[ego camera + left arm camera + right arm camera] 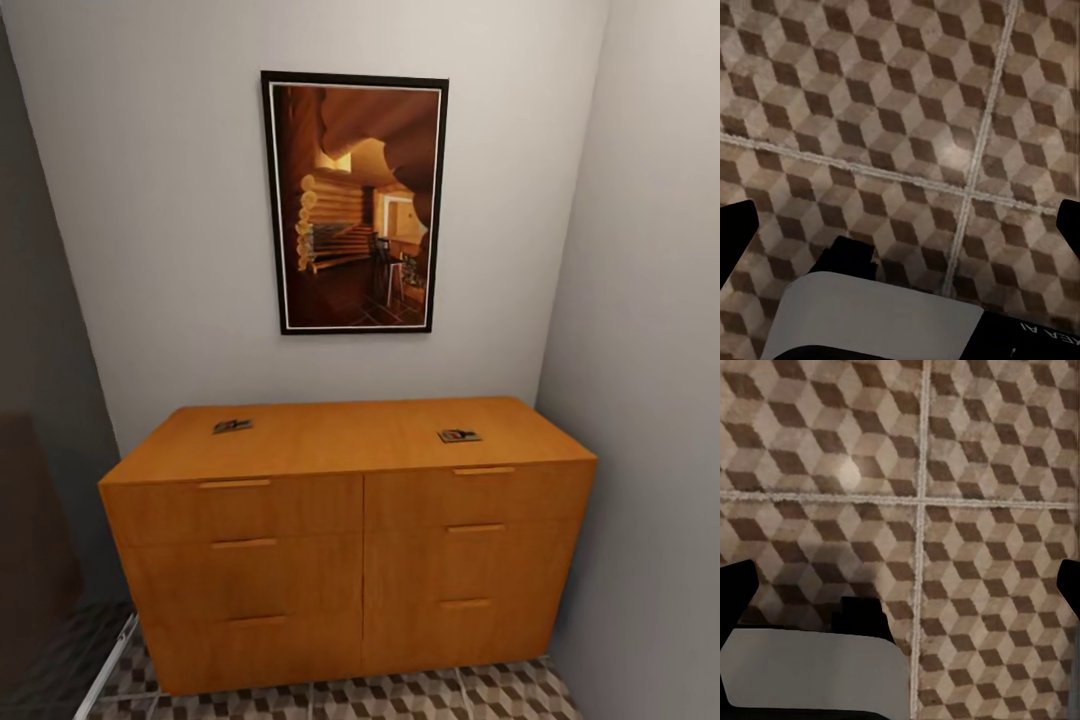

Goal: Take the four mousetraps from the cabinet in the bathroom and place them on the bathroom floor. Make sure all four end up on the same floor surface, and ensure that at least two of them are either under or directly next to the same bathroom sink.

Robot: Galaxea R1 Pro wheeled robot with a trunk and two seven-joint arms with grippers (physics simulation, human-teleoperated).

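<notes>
From the head camera I face an orange wooden dresser (350, 540) set into a corner between pale walls, two columns of three drawers each; a framed picture (355, 203) of a log interior hangs on the wall above it; on the dresser top lie two small flat dark items, one (232, 426) near the back left corner and one (459, 435) toward the right end close to the front edge, well apart from each other, too small for me to tell what they are; the bathroom floor (420, 695) with its cube pattern shows in a strip under the dresser's front; my left hand (900, 225) hangs over the same tiles, its two dark fingertips (735, 236) at opposite borders of its wrist view, so it stands wide with nothing between; my right hand (900, 585) likewise hangs above a crossing of grout lines, fingertips (736, 589) spread wide and holding nothing.
</notes>
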